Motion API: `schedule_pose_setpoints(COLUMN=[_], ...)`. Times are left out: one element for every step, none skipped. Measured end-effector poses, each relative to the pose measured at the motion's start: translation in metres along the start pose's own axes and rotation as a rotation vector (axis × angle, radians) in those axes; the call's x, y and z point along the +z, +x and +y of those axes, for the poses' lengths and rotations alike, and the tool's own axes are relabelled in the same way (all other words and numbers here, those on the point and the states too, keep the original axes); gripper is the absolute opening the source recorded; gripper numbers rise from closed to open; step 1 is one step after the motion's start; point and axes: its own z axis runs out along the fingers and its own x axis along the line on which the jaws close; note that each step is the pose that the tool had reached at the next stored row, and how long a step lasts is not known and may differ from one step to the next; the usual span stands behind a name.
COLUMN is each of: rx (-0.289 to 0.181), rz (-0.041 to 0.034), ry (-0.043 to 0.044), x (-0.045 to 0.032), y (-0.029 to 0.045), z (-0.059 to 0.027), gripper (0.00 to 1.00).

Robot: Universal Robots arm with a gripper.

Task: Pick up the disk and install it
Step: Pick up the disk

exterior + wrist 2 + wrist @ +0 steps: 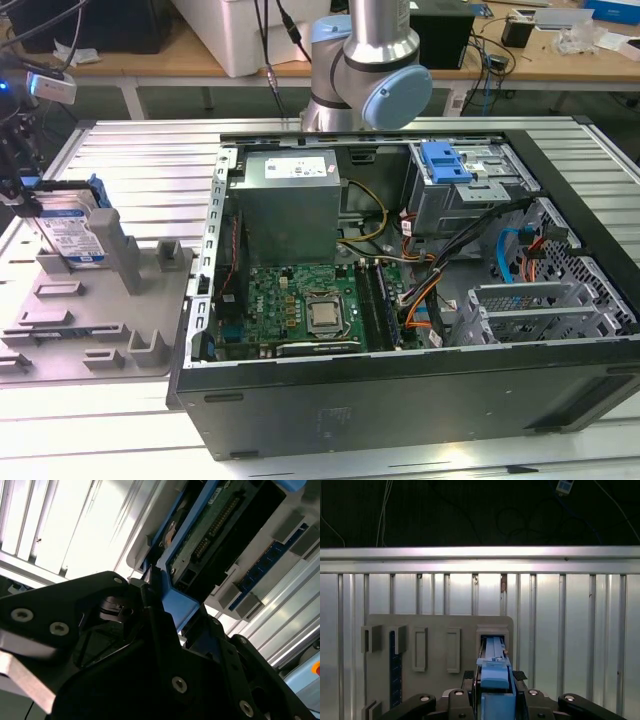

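Note:
The disk, a silver drive with a white-and-blue label in a blue carrier, stands upright on edge at the back of the grey holder tray at the exterior view's left. My gripper is at the disk's upper edge. In the first wrist view the blue carrier sits between the black fingers of my gripper, shut on it over a tray slot. The second wrist view shows the disk's green underside and its blue frame running into my gripper.
An open computer case lies to the exterior view's right of the tray, with a motherboard, cables and a grey drive cage with a blue tab. The arm's base stands behind it. The ribbed metal table carries everything.

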Motion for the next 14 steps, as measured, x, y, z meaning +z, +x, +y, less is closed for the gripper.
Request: schedule_pose_setpoints(rx=[0.000,0.000,0.000,0.000,0.000,0.000,0.000,0.000,0.000,0.000,0.000,0.000,0.000,0.000], rz=[0.0000,0.0000,-0.0001,-0.0001,0.0000,0.0000,0.0000,0.0000,0.0000,-0.0001,-0.0001,-0.0001,-0.0001,-0.0001], ry=[0.0001,0.0001,0.0002,0.0001,0.0001,0.0001,0.0002,0.0002,0.0001,0.0001,0.0001,0.0000,0.0001,0.0001], x=[0.0001,0.0001,0.0002,0.0004,0.0005,0.0006,0.0008,0.0009,0.0009,0.0010,0.0010,0.0011,0.0011,0.0012], y=[0.0000,0.0000,0.0001,0.0005,0.0006,0.0006,0.0008,0.0008,0.0010,0.0010,0.0010,0.0011,0.0011,0.0012], z=[0.0000,0.0000,0.0000,0.0000,0.0000,0.0000,0.0000,0.0000,0.0000,0.0000,0.0000,0.0000,0.0000,0.0000], gripper=[0.41,0.41,0.41,0.41,0.41,0.41,0.40,0.37,0.37,0.37,0.37,0.37,0.37,0.37])
